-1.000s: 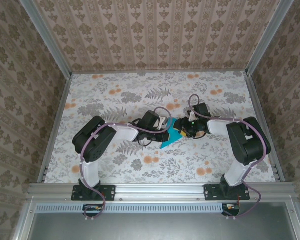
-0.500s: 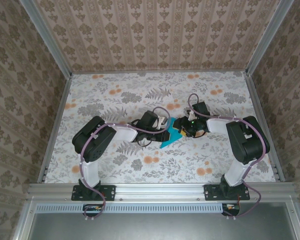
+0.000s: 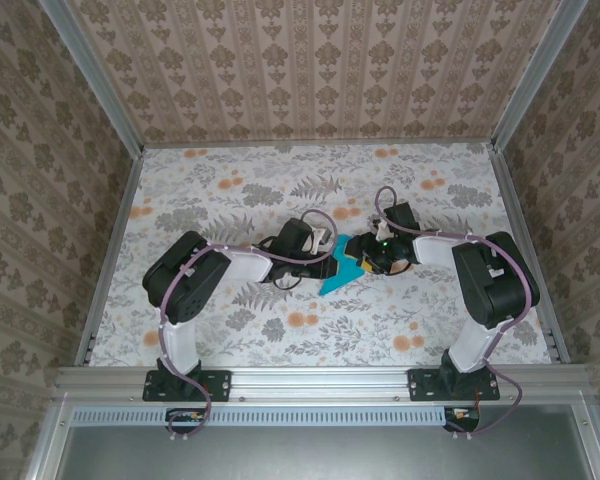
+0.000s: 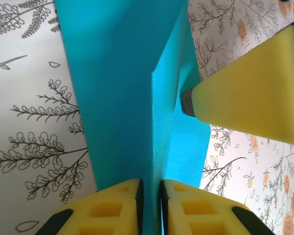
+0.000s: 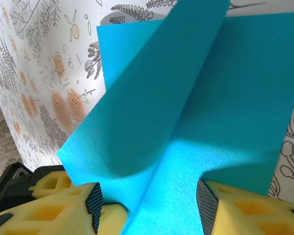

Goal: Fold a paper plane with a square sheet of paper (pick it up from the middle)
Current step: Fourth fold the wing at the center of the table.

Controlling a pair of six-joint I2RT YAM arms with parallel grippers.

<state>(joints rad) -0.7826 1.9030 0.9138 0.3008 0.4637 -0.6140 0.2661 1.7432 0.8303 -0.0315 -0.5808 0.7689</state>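
The square sheet of paper is teal and lies part-folded on the flowered table, with a raised centre crease. My left gripper comes at it from the left, its jaws narrowly set on that crease with the pads against the paper on both sides. Opposite it, my right gripper stands open wide astride the paper. One flap lifts up between its pads. A right fingertip rests at the paper's edge.
Patterned walls and metal rails enclose the table on three sides. Both arm bases sit at the near edge. Open table surface lies behind and in front of the paper.
My right gripper's jaws have spread wider over the paper. The left jaws have eased slightly around the crease. Both arms and the paper stay almost where they were.
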